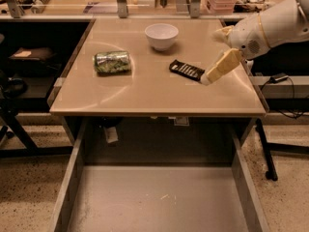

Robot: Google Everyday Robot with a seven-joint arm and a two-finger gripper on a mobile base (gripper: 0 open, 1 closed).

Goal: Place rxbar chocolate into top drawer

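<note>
The rxbar chocolate [186,70] is a flat dark bar with pale stripes. It lies on the beige table [145,91], right of centre. My gripper [208,79] comes in from the right on a white arm. Its cream-coloured fingers point down and to the left, with the tip right beside the bar's right end. The top drawer [159,197] is pulled out below the table's front edge, and nothing lies on its grey scuffed bottom.
A crushed green can [112,62] lies on the table's left half. A white bowl [161,36] stands at the back centre. Dark shelving and a chair are to the left. Cables and a table leg are to the right.
</note>
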